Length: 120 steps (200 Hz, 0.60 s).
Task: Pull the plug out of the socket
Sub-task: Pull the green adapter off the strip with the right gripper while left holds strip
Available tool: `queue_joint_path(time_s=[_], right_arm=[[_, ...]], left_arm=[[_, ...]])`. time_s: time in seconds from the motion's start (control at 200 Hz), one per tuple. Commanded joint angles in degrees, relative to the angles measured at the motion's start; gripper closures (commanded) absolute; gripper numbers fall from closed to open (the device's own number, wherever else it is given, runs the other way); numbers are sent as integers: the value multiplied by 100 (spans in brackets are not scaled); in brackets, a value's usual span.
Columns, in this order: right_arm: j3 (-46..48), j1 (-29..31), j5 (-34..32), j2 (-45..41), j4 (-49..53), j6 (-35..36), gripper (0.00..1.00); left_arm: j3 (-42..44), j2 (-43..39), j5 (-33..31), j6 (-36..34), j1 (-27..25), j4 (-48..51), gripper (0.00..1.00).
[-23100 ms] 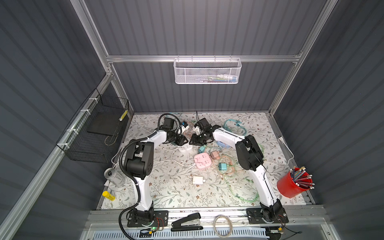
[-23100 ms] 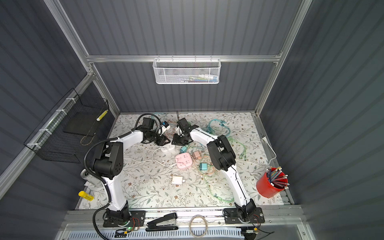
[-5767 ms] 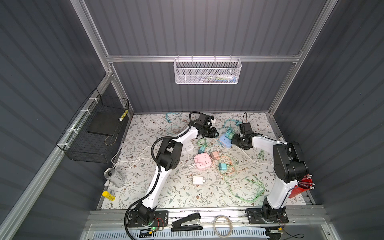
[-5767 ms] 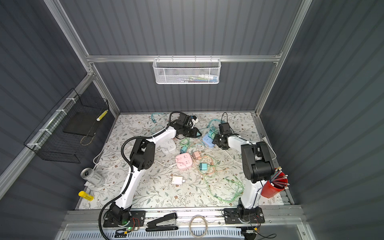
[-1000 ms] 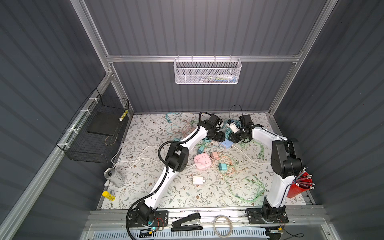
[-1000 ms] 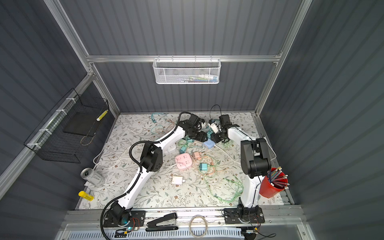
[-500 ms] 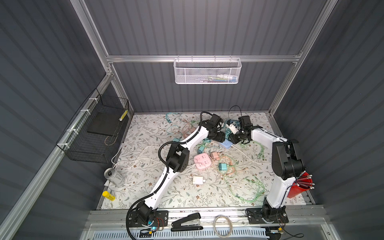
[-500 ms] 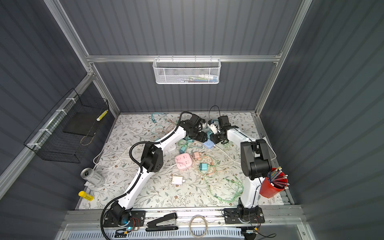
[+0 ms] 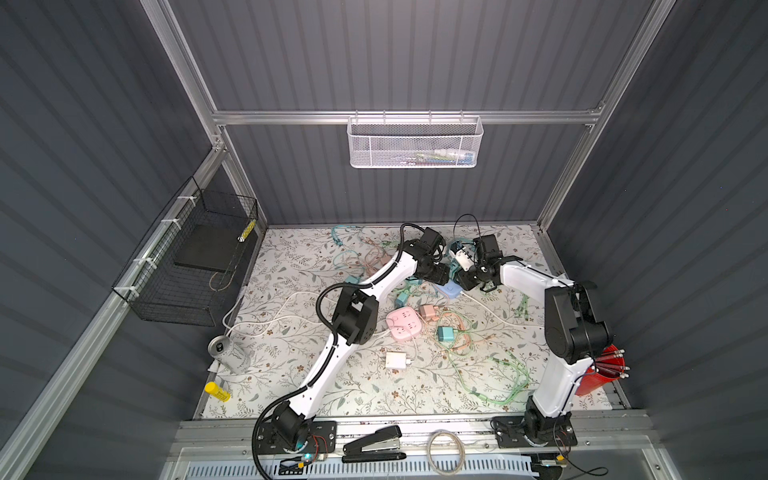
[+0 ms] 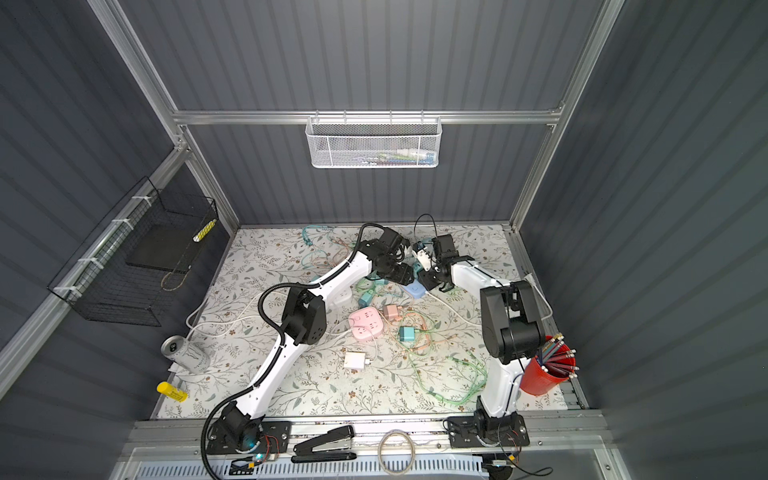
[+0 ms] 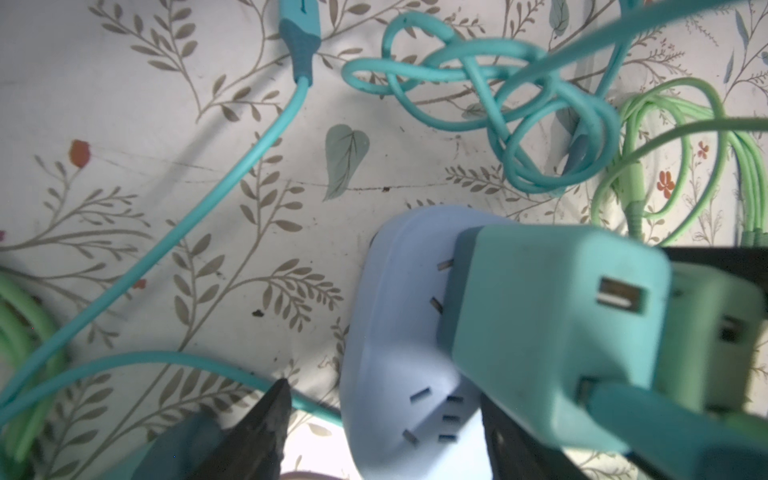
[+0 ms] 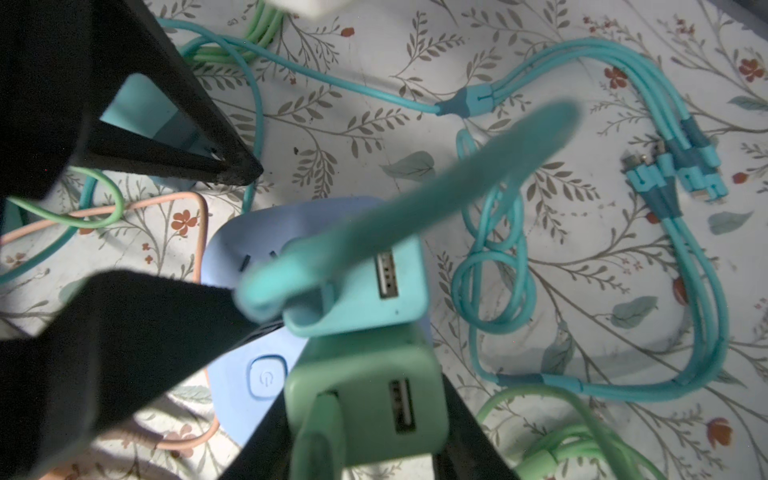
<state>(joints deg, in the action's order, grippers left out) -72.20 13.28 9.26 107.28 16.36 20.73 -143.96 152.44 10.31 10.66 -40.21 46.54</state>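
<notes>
A: Left gripper (image 11: 382,390) doing what?
B: Hanging half open, fingers (image 11: 266,419) straddling the blue socket (image 9: 451,289) at one corner, gripping nothing.
A: Where is the socket lying?
B: Near the back edge of the table (image 9: 291,266), right of middle, carrying the teal plug (image 11: 540,311) and the green plug (image 12: 399,361).
A: Right gripper (image 12: 365,390)?
B: Pinching the green plug.

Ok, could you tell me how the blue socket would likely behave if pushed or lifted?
The socket looks like rigid, smooth plastic, so it would probably slide, not roll. It seems small and light, so it may lift with the green charger. The teal charger on top too probably makes it top-heavy.
</notes>
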Motion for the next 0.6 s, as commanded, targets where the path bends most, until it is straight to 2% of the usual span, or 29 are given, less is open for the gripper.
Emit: queue_joint_path(time_s=[0.0,0.595], right_arm=[[-193,79,454,-258,-67,-80,76],[49,72,324,-518,-253,-126,79]], left_arm=[[91,392,-345,-155,-27,658,28],[-17,532,-213,-6,-13,799,31]])
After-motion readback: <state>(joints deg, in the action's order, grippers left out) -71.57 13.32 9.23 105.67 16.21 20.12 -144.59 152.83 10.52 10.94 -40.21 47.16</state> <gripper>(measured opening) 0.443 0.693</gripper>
